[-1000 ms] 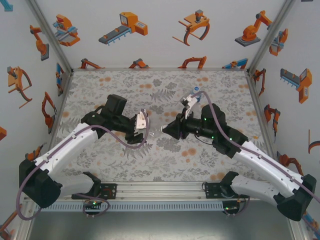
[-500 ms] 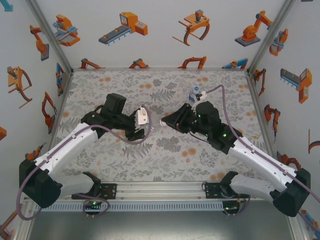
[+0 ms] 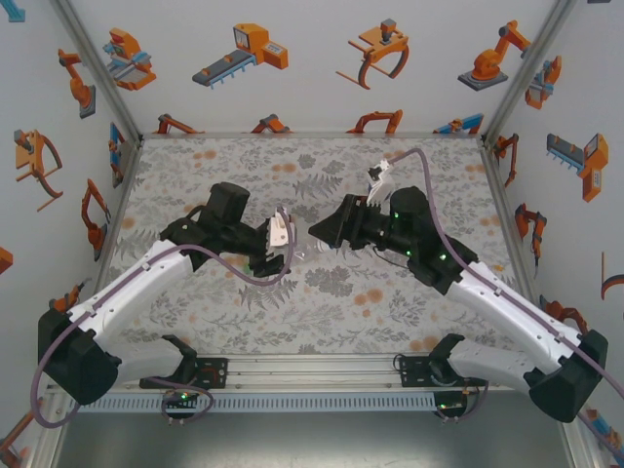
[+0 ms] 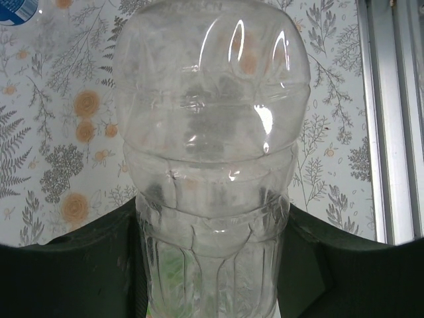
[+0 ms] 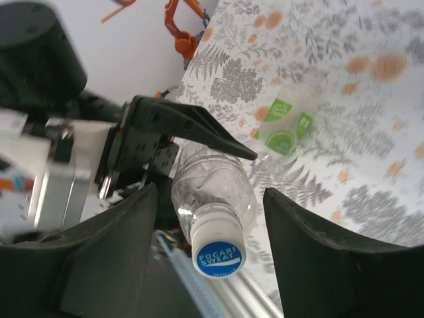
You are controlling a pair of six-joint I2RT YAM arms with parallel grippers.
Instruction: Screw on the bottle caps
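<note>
Clear plastic, ribbed and dented, sits clamped between my left fingers: the plain clear bottle, gripped across its body and held off the counter. Its long axis lies roughly level, running across from my left side to my right, and its neck end points at my right fingers. Those stand apart, one on each side of the bottle cap, with a gap on both sides so that neither touches it. The cap is white round the rim with a blue printed top. It sits on the bottle's neck, facing my right wrist camera; whether it is threaded tight I cannot tell.

Seen from above, my two sets of fingers come tip towards tip near the middle of the counter. Beyond them a green-labelled bottle lies on the counter, and a bottle with a blue label shows at the top corner of my left wrist view.

The counter wears a grey fern print with pale orange flowers. White walls with orange robot drawings close in three sides, metal posts stand at the corners, and a rail runs along the near edge
</note>
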